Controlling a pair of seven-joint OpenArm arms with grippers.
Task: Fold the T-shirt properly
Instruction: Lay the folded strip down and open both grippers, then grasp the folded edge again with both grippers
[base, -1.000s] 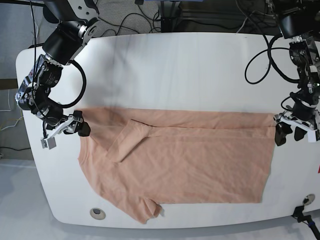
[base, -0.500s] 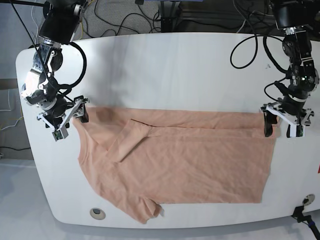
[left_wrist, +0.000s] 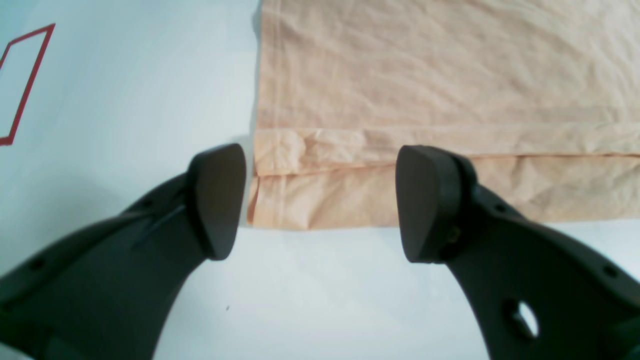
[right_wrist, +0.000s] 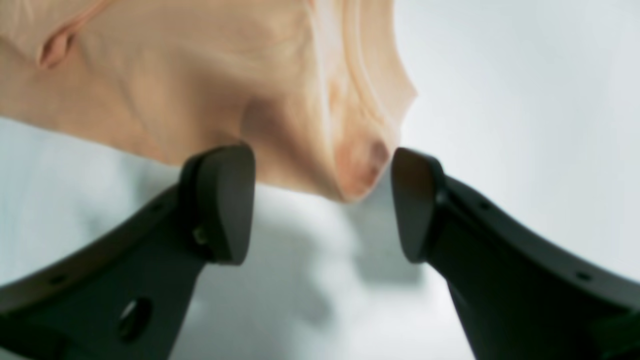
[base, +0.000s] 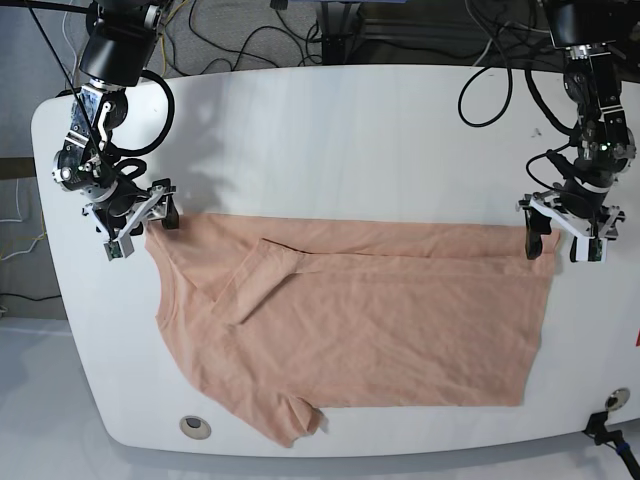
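Peach cotton, a lightly wrinkled short-sleeved T-shirt (left_wrist: 440, 100), fills the left wrist view, its folded hem corner lying between the left gripper's (left_wrist: 320, 200) spread, empty jaws. In the right wrist view, the right gripper (right_wrist: 322, 202) gapes around a bunched shoulder tip. From the base view, the shirt lies across the white table (base: 340, 140); closing now might pinch only one layer.

The peach short-sleeved cotton T-shirt (base: 350, 320) lies flat on the white counter (base: 350, 140), an arm's fingers (base: 533, 242) at each far corner.
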